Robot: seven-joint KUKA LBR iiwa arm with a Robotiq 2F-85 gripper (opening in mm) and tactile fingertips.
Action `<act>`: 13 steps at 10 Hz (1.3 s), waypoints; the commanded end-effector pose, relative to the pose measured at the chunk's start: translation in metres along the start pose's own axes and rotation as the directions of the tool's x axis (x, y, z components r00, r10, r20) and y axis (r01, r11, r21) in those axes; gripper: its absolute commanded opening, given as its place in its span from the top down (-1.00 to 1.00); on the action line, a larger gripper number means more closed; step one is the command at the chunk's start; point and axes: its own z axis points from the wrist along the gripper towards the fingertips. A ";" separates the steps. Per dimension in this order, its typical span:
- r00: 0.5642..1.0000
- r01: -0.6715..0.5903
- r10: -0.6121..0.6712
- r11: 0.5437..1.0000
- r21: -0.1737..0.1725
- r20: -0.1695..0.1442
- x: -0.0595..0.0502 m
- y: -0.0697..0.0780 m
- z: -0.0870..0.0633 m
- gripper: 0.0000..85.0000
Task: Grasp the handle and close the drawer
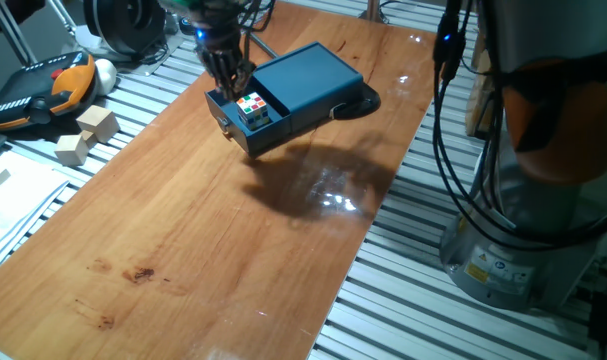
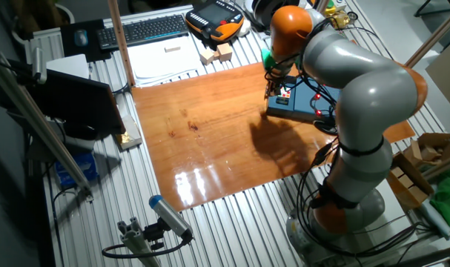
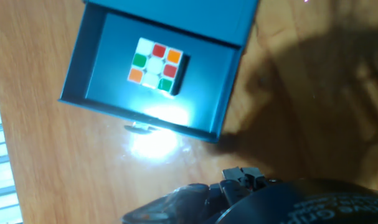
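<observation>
The dark teal drawer [image 1: 245,118] stands pulled out of its matching flat box [image 1: 308,78] toward the left front. A small multicoloured cube [image 1: 251,108] lies in it. In the hand view the drawer [image 3: 204,93] and the cube [image 3: 154,62] show from above. The handle [image 3: 139,127] is a tiny pale knob on the drawer's front face, lit by glare, and shows faintly in one fixed view [image 1: 226,127]. My gripper [image 1: 231,85] hangs well above the drawer's front end with its fingers shut and nothing between them. It touches neither the handle nor the cube.
Two wooden blocks [image 1: 98,122] and an orange-black pendant [image 1: 38,85] lie on the slatted surface left of the wooden board [image 1: 213,250]. My arm's base [image 1: 523,210] and cables stand at the right. A keyboard [image 2: 147,30] lies beyond the board.
</observation>
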 end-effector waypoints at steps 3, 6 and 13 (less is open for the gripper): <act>1.000 -0.013 0.013 1.000 -0.011 -0.006 0.005 0.013 0.023 0.95; 0.999 -0.034 0.033 0.999 -0.025 -0.032 0.009 0.026 0.052 0.95; 0.999 -0.043 0.042 0.999 -0.030 -0.023 0.005 0.044 0.080 0.95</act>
